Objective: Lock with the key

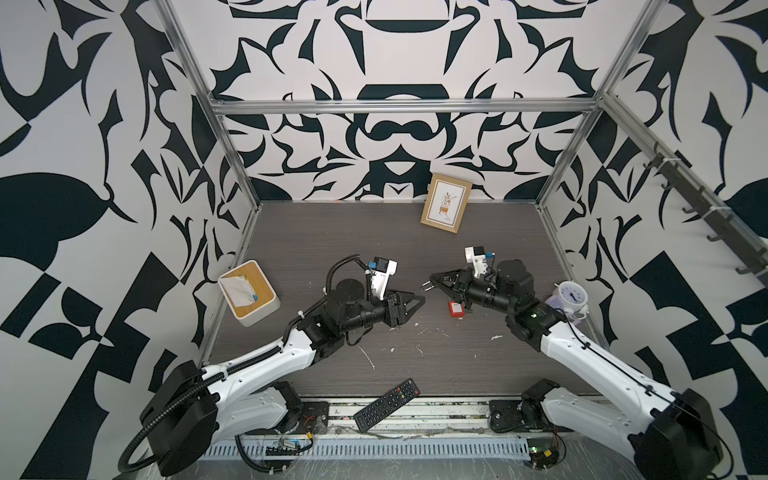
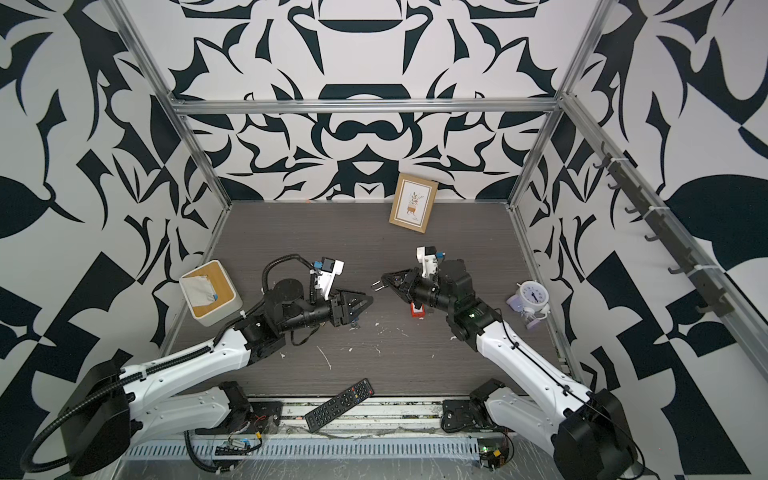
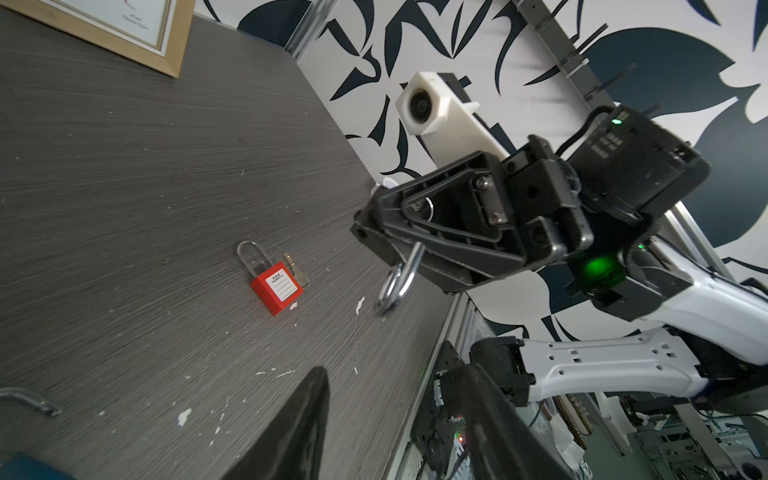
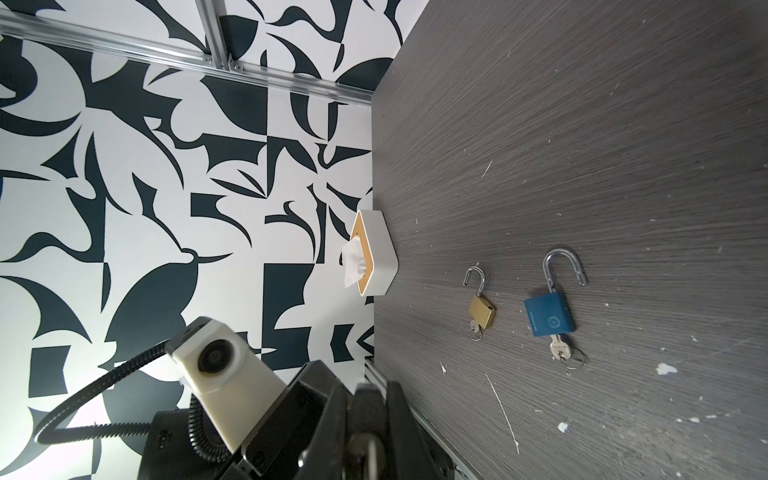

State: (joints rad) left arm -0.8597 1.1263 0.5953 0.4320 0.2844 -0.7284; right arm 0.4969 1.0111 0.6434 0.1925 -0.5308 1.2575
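The right gripper (image 1: 435,281) is closed on a padlock with silver metal shackle (image 3: 395,286) above the dark grey desk (image 1: 374,249); the left gripper (image 1: 415,305) is half open and empty.

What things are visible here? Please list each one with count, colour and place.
red padlock: 1, red, on the table, right of middle
brass padlock: 1, gold, on the table, shackle open
blue padlock: 1, blue, beside the brass padlock, shackle open
held padlock: 1, only its silver shackle shows, in the right gripper
keys: 3, metal, one beside the red padlock, one in the brass padlock, one in the blue padlock
tissue box: 1, white and wood, table's left edge
picture frame: 1, wooden, table's back edge
alarm clock: 1, white, table's right edge
remote control: 1, black, table's front edge
left gripper: 1, black, open, empty
right gripper: 1, black, shut on the held padlock
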